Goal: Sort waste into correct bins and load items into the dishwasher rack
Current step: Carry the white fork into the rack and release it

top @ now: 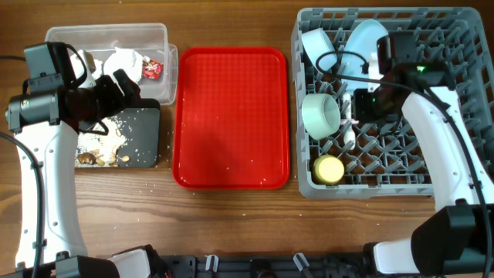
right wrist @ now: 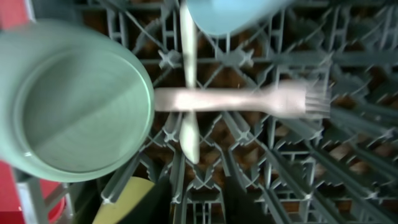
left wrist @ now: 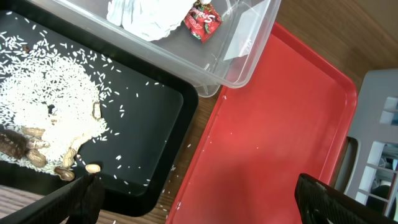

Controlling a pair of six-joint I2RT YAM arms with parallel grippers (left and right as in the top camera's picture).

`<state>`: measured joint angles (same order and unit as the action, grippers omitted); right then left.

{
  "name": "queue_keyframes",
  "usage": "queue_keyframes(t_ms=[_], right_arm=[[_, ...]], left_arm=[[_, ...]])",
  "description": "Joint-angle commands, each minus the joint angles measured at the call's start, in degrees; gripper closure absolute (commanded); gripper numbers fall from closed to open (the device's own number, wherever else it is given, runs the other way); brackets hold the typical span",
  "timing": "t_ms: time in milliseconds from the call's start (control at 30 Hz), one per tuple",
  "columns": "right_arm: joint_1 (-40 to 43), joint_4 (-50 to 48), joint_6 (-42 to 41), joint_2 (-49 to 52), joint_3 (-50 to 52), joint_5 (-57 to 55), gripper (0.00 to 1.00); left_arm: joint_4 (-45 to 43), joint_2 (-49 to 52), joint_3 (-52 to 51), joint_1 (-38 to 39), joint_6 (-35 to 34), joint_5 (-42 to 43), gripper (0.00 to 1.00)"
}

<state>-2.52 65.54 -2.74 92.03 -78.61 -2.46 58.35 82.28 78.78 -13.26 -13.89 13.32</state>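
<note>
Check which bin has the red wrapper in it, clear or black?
The clear tub: the red wrapper lies in it beside white napkins. The black tray holds only rice, peanuts and a dark brown piece of waste.

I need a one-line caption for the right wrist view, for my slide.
White fork and white spoon lie crossed on the grey rack, beside the mint-green bowl.
</note>
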Motion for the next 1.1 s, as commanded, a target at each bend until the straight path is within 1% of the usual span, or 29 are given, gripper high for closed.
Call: queue_keyframes(t_ms=[0,100,233,333,433,467,500,533,700,900,1067], right_arm=[[-0.07,-0.42,-1.99,0.76,1.53,-0.94,0.56],[-0.07,-0.57,-3.61,0.61,0.81,-0.35,0.57],[-0.09,-0.26,-3.17,-3.08,-3.26,5.11,0.59],[-0.09,-0.13,-0.26,-8.44,-7.58,10.86,0.55],[-0.09,-0.44,-0.28,-14.84,-8.79,16.52,0.49],[-0.09,-0.22,-0.31,-16.94,-8.79,17.27,0.45],[-0.09,0.11,-0.50,-18.60,-8.79,17.55,0.29],[-0.09,0.66,-0.48,-21.14,-8.79,17.57,0.00],[-0.09,1.57,-0.90,-25.53,-8.76,17.57,0.00],[-0.09,1.03,-0.22,-24.81,-8.76,17.11,0.00],[-0.07,-3.08,-0.04,-24.63,-8.70,16.76,0.00]], left_arm=[[0.02,-0.85,0.63,-0.15,-0.04,-0.13,0.00],[0.02,-0.85,0.63,-0.15,-0.04,-0.13,0.00],[0.02,-0.85,0.63,-0.15,-0.04,-0.13,0.00],[0.02,-0.85,0.63,-0.15,-0.04,-0.13,0.00],[0.02,-0.85,0.63,-0.15,-0.04,-0.13,0.00],[0.02,-0.85,0.63,-0.15,-0.04,-0.13,0.00],[0.00,-0.85,0.63,-0.15,-0.04,-0.13,0.00],[0.02,-0.85,0.63,-0.15,-0.04,-0.15,0.00],[0.02,-0.85,0.63,-0.15,-0.04,-0.13,0.00],[0.00,-0.85,0.63,-0.15,-0.04,-0.13,0.00],[0.02,-0.85,0.63,-0.15,-0.04,-0.13,0.00]])
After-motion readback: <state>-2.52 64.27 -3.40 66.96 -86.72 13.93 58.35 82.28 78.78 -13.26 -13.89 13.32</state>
